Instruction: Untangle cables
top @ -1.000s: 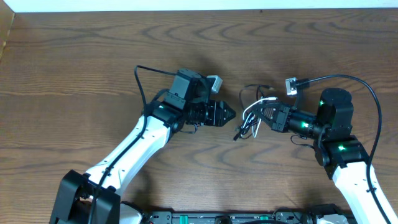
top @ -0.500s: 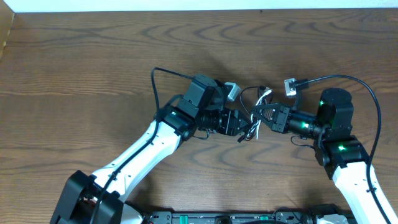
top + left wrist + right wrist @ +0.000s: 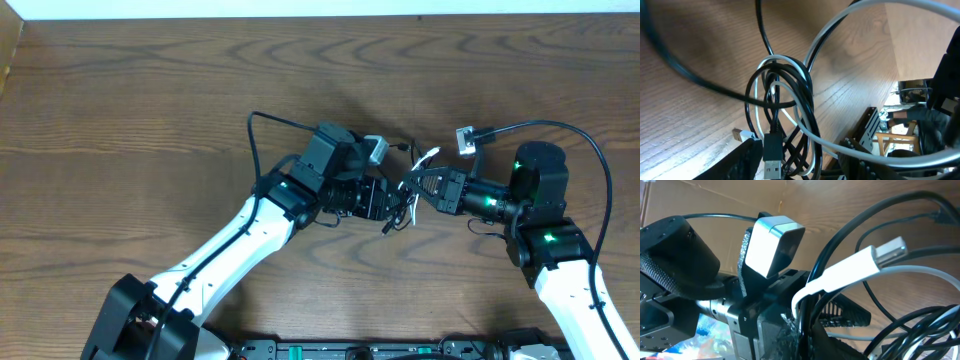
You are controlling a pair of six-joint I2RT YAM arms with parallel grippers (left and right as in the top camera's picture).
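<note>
The cables (image 3: pixel 404 208) are a tangle of thin black cords and one white cord, hanging between my two grippers above the table. In the left wrist view the loops (image 3: pixel 782 95) fill the middle, and a black USB plug (image 3: pixel 772 156) hangs between my fingers. My left gripper (image 3: pixel 800 167) is open with its fingers on either side of the tangle; it also shows in the overhead view (image 3: pixel 392 200). My right gripper (image 3: pixel 416 187) is shut on the cables. In the right wrist view it (image 3: pixel 807 330) clamps the white cord (image 3: pixel 840 272), whose metal plug (image 3: pixel 890 250) sticks up to the right.
The wooden table (image 3: pixel 150 120) lies under both arms. A thick black wire (image 3: pixel 270 122) loops over the left arm and another (image 3: pixel 585 140) arcs over the right arm. The left wrist's grey camera box (image 3: pixel 774 244) sits close in front of my right gripper.
My left arm has moved right to the tangle, and its open fingers now straddle the cords. My right gripper has stayed in place holding the cables, with the white plug lifted slightly.
</note>
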